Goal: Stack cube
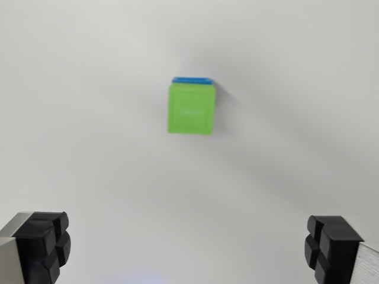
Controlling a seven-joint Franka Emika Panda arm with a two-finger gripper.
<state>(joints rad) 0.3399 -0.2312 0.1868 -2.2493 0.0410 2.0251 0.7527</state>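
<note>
Nearest the camera: the gripper (188, 248), w/ one black finger (42, 245) at the wrist view's bottom left and the other at bottom right. The jaws stand wide apart, nothing between them but bare white surface. It holds no cube.

Between the fingers and the cubes is plain worktop (89, 148), white, no edges or corners in view, so places can't be tied to any rim. Soft grey shadows fan out across it, nothing else on it as far as the view shows.

Further off, approx. centre of the view and a bit above middle, is the green cube (190, 108). The camera looks down on its top face, slightly blurred. Along its far edge shows a thin strip of the blue cube (192, 79), i.e. blue sits under green, the two touching, sides roughly lined up. A small offset toward the far side is possible but could be just viewing angle; can't tell which.

Progress, as a judgement: the stack looks done. Green rests on blue, the gripper is clear of it, well apart and above. What's left, if anything, is pulling the arm away w/o nudging the pair. Whether other cubes wait outside the view can't be said; none show here. Green looks level, no visible tilt, so the stack should hold.
</note>
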